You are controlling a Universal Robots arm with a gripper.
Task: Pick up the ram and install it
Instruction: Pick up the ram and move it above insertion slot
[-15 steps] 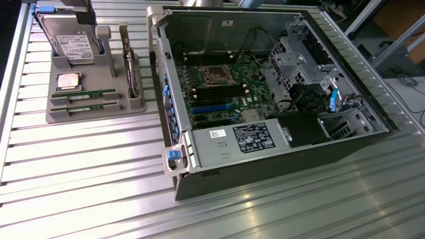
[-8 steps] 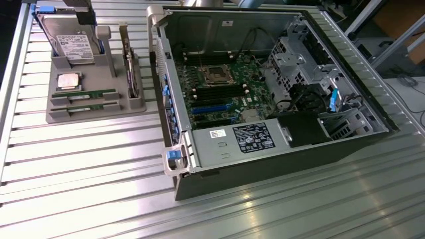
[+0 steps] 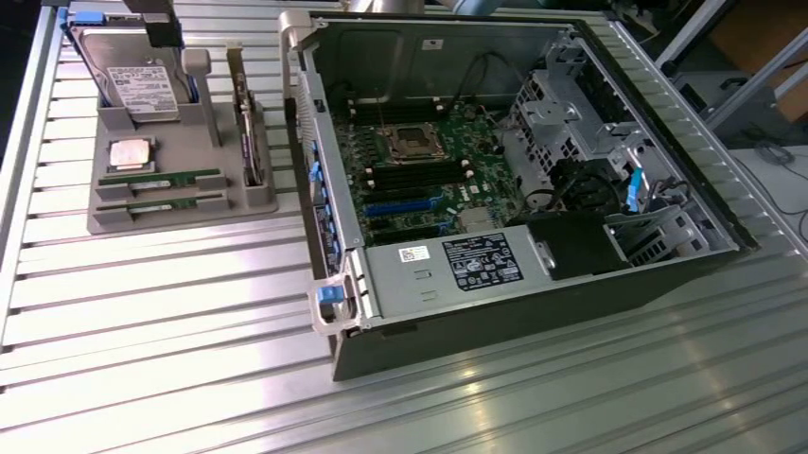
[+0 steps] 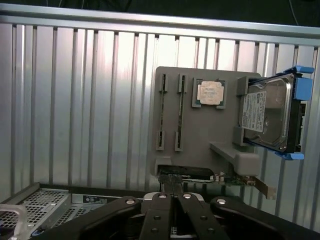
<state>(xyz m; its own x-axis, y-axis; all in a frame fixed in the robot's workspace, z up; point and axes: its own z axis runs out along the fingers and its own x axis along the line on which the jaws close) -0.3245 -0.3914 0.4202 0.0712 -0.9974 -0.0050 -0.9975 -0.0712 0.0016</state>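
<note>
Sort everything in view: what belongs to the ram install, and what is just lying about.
Job in hand: ram stick; its twin; motherboard inside the open computer case; the gripper, shut.

Lying about: processor chip; hard drive; expansion card.

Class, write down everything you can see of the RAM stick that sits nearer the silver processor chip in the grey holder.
The ram is a long, narrow green circuit board with darker patches. It stands on its long edge in a slot of the grey holder, its ends between the holder's posts, parallel to its twin and next to the processor chip. Only the holder touches it.
</note>
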